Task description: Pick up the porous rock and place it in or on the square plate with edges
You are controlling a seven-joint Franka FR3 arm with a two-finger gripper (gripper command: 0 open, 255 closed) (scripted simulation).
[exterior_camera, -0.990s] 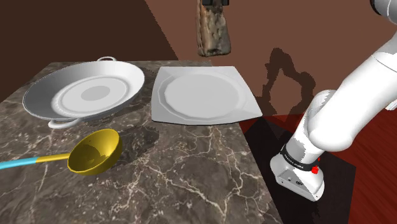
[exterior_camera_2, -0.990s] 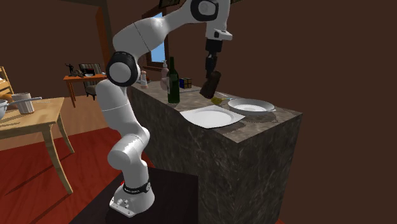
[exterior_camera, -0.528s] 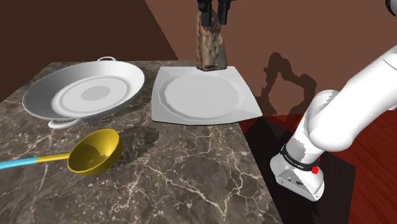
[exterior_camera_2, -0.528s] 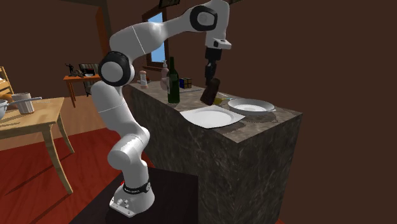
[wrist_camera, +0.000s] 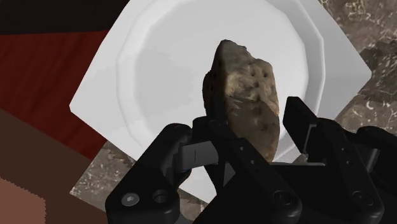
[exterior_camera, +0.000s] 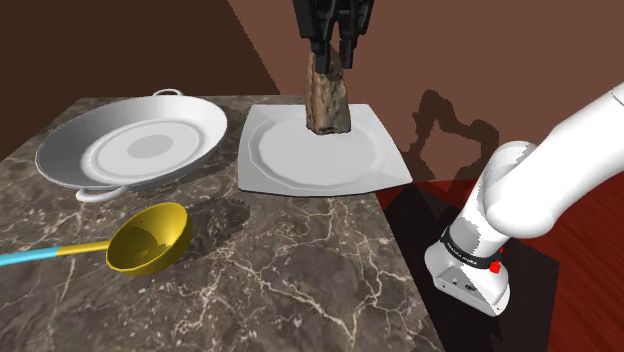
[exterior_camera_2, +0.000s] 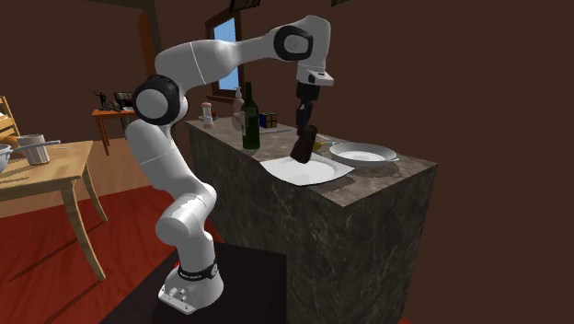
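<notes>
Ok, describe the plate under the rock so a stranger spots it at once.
On the dark veined counter two white dishes lie side by side. The plate is the one at the counter's edge, below the rock held in the pincer. It is square with pointed corners; its neighbour is a round dish with handles.

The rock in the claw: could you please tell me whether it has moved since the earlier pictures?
Yes. In the shoulder view the rock has dropped with the claw toward the white square plate, which stayed put.
</notes>
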